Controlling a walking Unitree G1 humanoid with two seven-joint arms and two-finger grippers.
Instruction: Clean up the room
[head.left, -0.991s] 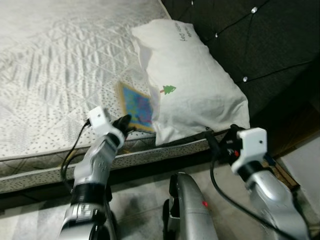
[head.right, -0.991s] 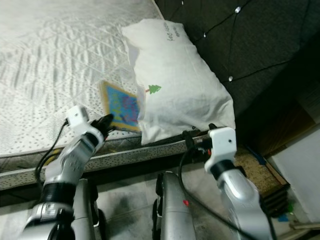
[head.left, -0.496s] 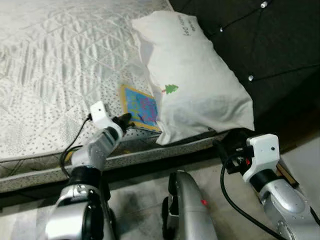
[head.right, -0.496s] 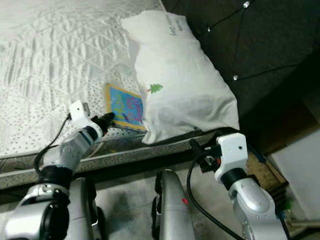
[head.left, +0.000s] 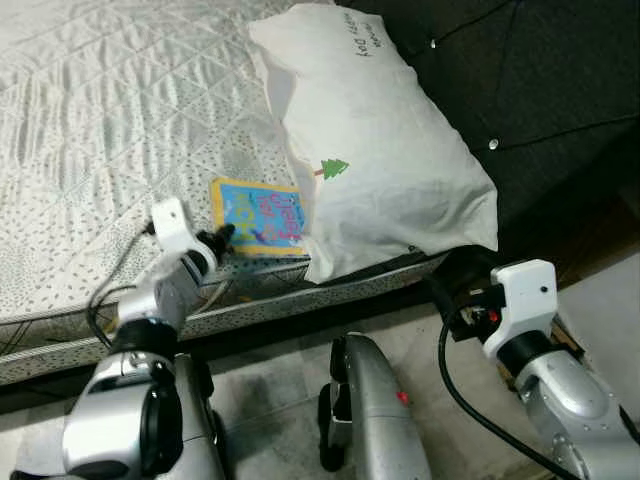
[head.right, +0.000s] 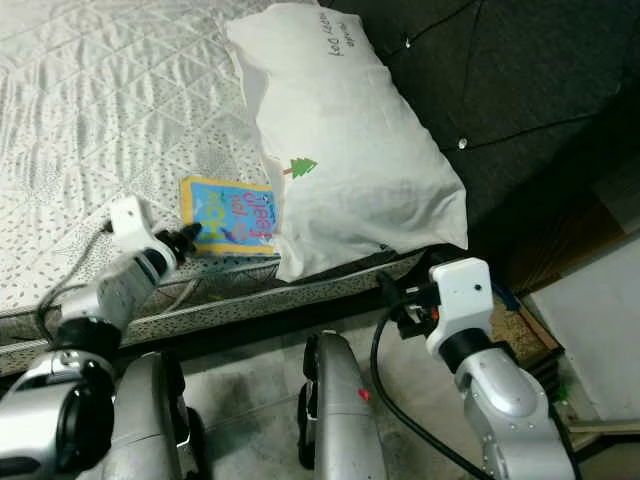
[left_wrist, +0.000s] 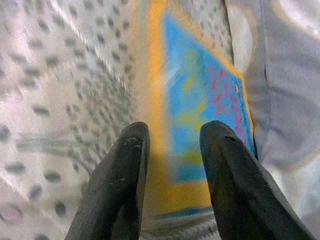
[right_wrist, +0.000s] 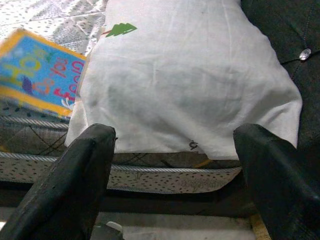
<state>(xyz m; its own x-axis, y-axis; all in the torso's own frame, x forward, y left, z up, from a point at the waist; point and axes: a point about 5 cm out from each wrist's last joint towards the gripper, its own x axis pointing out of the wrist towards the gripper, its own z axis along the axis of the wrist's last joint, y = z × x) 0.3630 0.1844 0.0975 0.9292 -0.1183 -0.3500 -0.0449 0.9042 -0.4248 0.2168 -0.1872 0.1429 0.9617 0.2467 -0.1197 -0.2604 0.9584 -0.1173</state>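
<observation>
Quilted mattress (head.left: 110, 120) fills the background, and on its near edge the left gripper (left_wrist: 170, 150) has set the book down over the last second, its parted fingers now straddling the book's (head.left: 258, 216) near corner, so it has just let go. Tucked partly under the pillow (head.left: 370, 150), the book lies flat; the right gripper (right_wrist: 175, 165) hangs wide open before that pillow.

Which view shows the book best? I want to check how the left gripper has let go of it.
The left wrist view: the book fills the frame, its yellow edge between the left gripper's open fingers. The eye views show it whole but small, lying on the mattress partly under the pillow. The right wrist view catches its cover from afar.
</observation>
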